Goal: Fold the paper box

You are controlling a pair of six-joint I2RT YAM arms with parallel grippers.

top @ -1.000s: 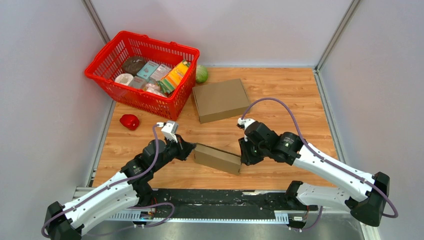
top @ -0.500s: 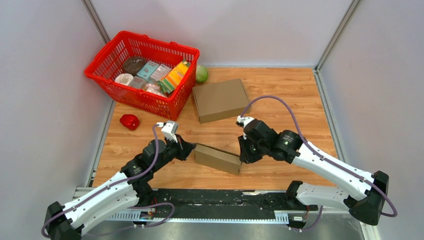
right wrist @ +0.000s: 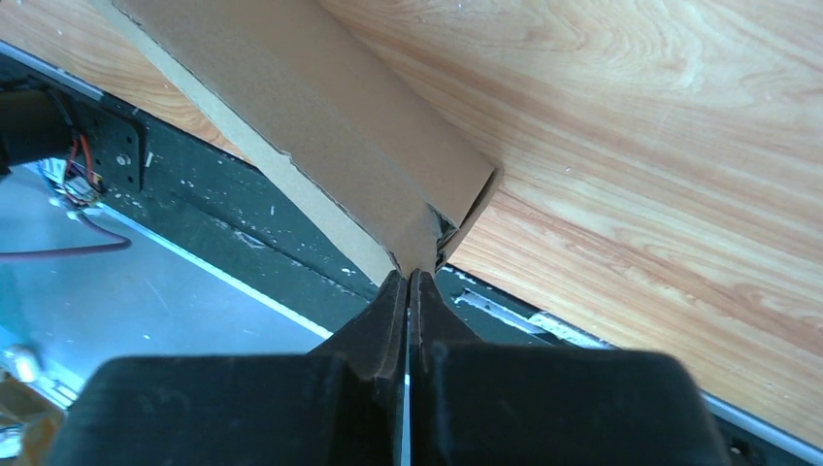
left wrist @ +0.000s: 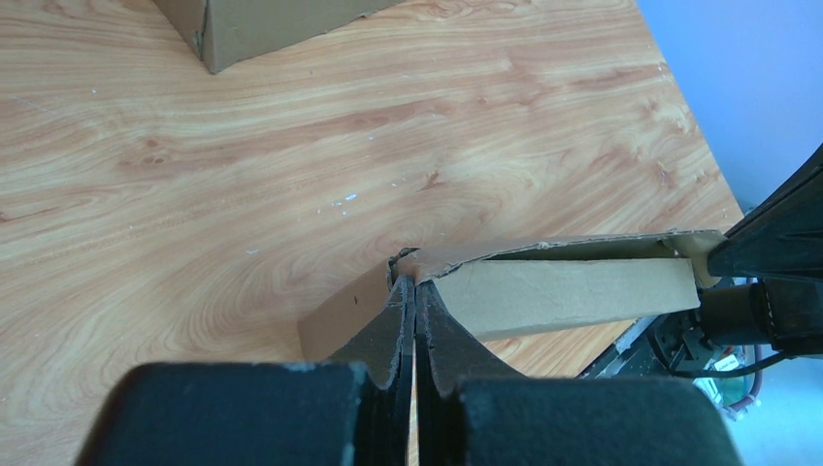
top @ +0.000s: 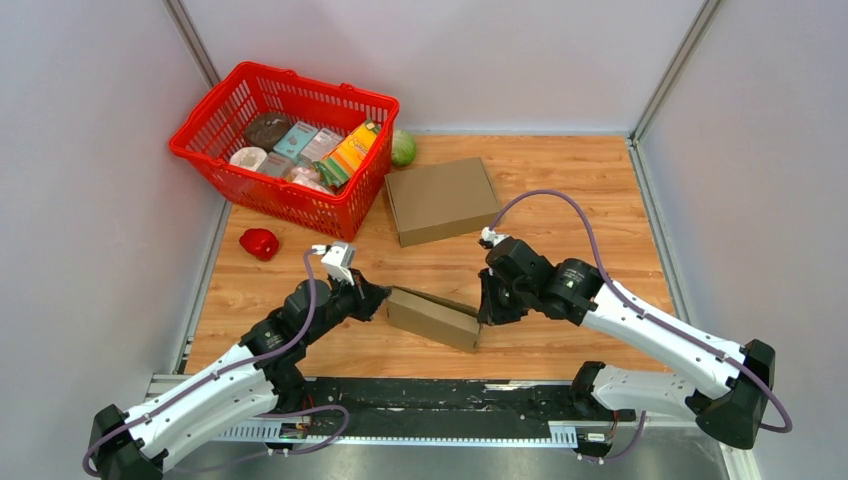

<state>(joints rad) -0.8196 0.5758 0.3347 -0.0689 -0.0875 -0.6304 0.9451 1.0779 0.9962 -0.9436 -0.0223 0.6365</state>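
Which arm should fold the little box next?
Probably right: the right gripper pinches a flap corner of the small brown cardboard box, while the left gripper steadies its other end.

I see wooden surface carrying: red basket far left, round green item beside it, flat cardboard box mid-back, small red item left, paper box near front.

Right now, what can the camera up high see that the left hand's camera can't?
Only the top camera: the red basket of groceries, a green ball-like thing beside it, a small red thing and both whole arms. Only the left wrist camera: up close, the left gripper pinched shut on a corner of the paper box. Both: that box, the other cardboard box, the wooden table and the right gripper holding the far end.
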